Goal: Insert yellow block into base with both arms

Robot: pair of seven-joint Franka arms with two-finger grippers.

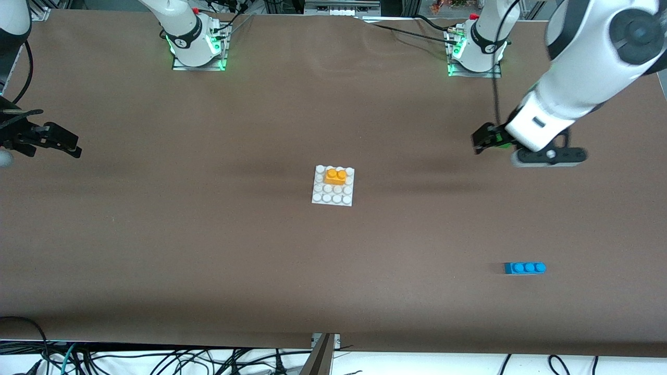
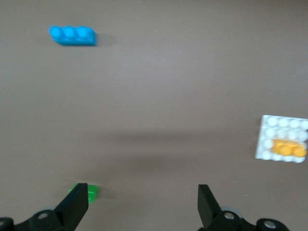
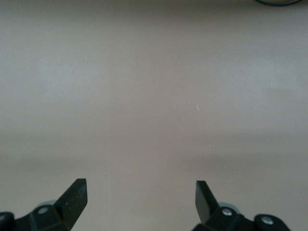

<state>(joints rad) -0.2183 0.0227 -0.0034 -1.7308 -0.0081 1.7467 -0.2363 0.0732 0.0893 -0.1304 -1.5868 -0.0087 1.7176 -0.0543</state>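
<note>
Blue brick (image 1: 525, 267) lies nearest, untouched; mid-counter, the yellow block (image 1: 335, 176) already sits seated on the base (image 1: 333, 197), so the task looks done. Left hand (image 2: 143, 204) and right hand (image 3: 141, 199) hang spread and empty at their own counter ends

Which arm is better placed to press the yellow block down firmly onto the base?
Marginally the left: its open gripper hovers closer to the yellow block on the base than the right gripper, waiting open at the table's edge.

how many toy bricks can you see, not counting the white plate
3. The yellow block sits on the base; the blue brick lies nearer the camera; the green brick is partly hidden under the left hand.
</note>
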